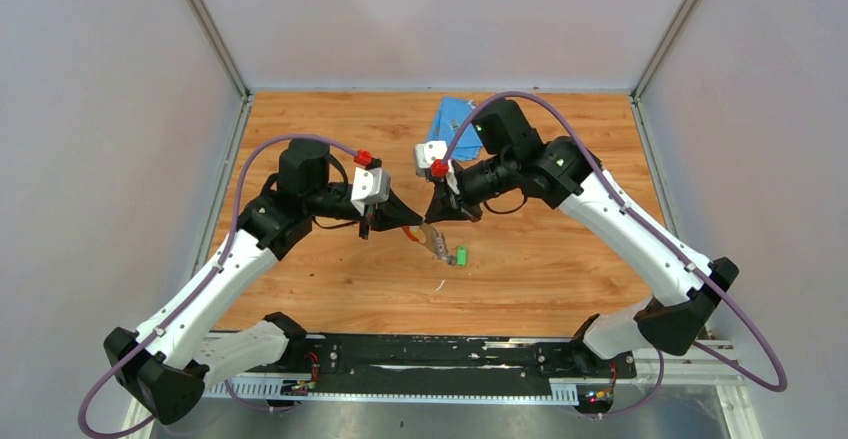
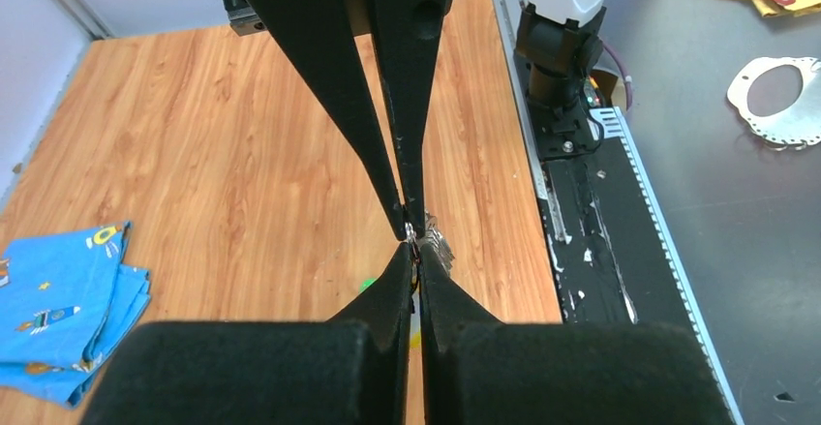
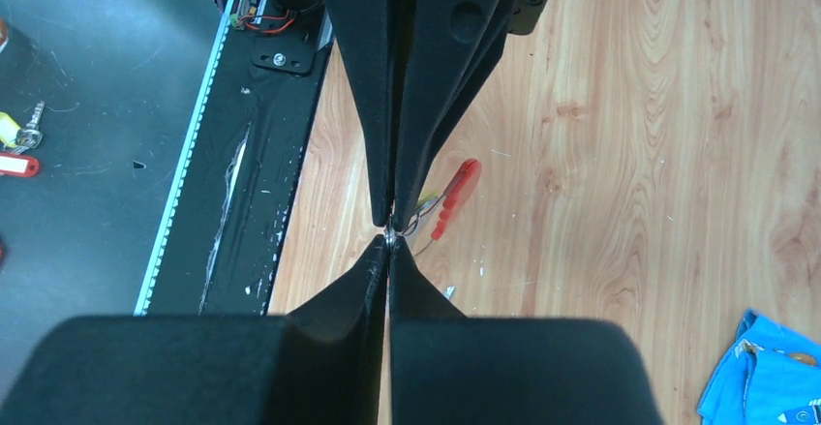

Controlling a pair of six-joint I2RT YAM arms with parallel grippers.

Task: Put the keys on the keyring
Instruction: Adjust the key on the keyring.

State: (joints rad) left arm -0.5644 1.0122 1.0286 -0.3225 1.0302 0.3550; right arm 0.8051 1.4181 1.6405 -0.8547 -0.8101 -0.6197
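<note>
My left gripper (image 1: 397, 223) and right gripper (image 1: 433, 221) meet tip to tip above the middle of the table. Both are shut on a thin silver ring of the keyring, seen in the left wrist view (image 2: 411, 235) and the right wrist view (image 3: 389, 236). The keyring's red strip (image 1: 412, 236) hangs below and shows in the right wrist view (image 3: 455, 196). A silver key (image 1: 437, 243) hangs beside it; its toothed blade (image 2: 439, 247) shows by my left gripper (image 2: 414, 249). A bit of yellow (image 2: 416, 339) shows through the finger gap. The right gripper (image 3: 389, 244) is closed tight.
A folded blue cloth (image 1: 455, 117) lies at the back of the table, also in the left wrist view (image 2: 58, 299). A small white scrap (image 1: 440, 284) lies on the wood. The black base rail (image 1: 420, 354) runs along the near edge.
</note>
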